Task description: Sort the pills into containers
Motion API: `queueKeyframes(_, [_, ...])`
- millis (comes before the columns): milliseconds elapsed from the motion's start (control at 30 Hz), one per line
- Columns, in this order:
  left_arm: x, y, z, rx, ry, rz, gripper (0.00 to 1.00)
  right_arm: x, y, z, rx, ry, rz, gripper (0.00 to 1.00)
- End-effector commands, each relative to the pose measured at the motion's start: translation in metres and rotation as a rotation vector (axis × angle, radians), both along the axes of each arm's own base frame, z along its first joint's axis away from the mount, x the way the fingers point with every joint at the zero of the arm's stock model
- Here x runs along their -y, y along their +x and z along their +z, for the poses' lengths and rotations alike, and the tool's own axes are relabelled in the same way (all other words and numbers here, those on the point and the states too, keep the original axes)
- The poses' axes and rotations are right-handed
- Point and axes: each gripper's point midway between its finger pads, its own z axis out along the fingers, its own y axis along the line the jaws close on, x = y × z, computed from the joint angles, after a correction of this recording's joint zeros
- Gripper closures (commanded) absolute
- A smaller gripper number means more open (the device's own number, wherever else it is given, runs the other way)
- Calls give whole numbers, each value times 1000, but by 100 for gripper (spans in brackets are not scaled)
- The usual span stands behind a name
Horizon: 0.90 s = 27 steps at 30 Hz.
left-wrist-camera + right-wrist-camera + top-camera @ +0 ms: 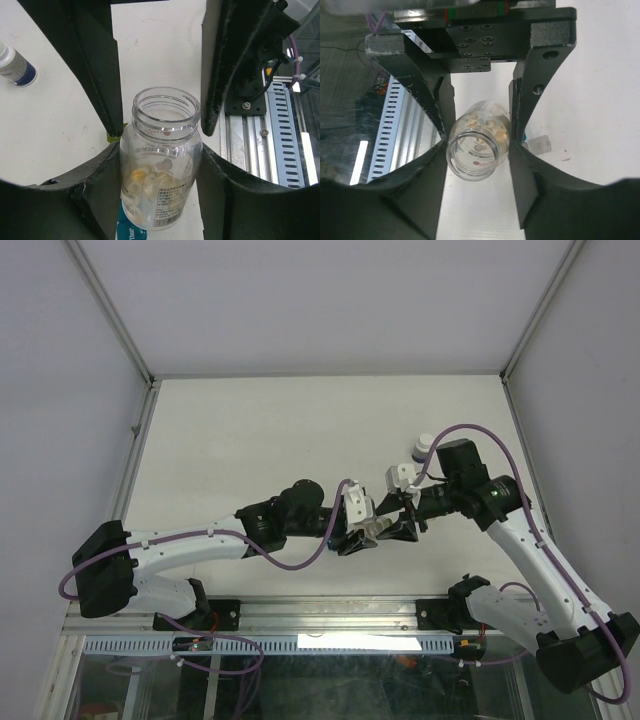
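A clear, uncapped pill bottle holds pale yellow pills. My left gripper is shut on its body, well above the middle of the table. My right gripper faces the bottle's open mouth, and its fingers are closing in on the neck from both sides. In the top view the two grippers meet at the bottle. The containers lie under the bottle and are mostly hidden. Only a blue end and a green bit show.
A white bottle with a blue label stands on the table behind the right arm. The slotted metal rail runs along the table's front edge. A small translucent lid lies beside the bottle.
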Motion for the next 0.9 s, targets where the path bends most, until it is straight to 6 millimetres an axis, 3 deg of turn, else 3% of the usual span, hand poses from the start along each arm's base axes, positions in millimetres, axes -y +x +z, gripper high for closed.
queueKeyframes(0, [11,1,35,47,-92,-20,100,-2,8,10,75,19,-33,51])
queueKeyframes(200, [10,2,32,34,-88,-7,100,-2,8,15,92,33,-46,81])
queueKeyframes(300, [10,3,33,29,-95,3,98,-2,6,15,91,39,-43,90])
queueKeyframes(333, [11,5,34,27,-99,12,90,-2,6,15,87,40,-40,91])
queueKeyframes(500, [10,5,35,8,-136,31,28,-3,2,20,71,59,-29,96])
queueKeyframes(533, [9,4,32,1,-142,31,23,-3,2,21,69,64,-30,97])
queueKeyframes(633, [6,0,32,-11,-177,28,17,-2,2,27,56,89,-31,97])
queueKeyframes(867, [-1,-5,33,-23,-232,32,18,2,1,36,37,134,-40,98])
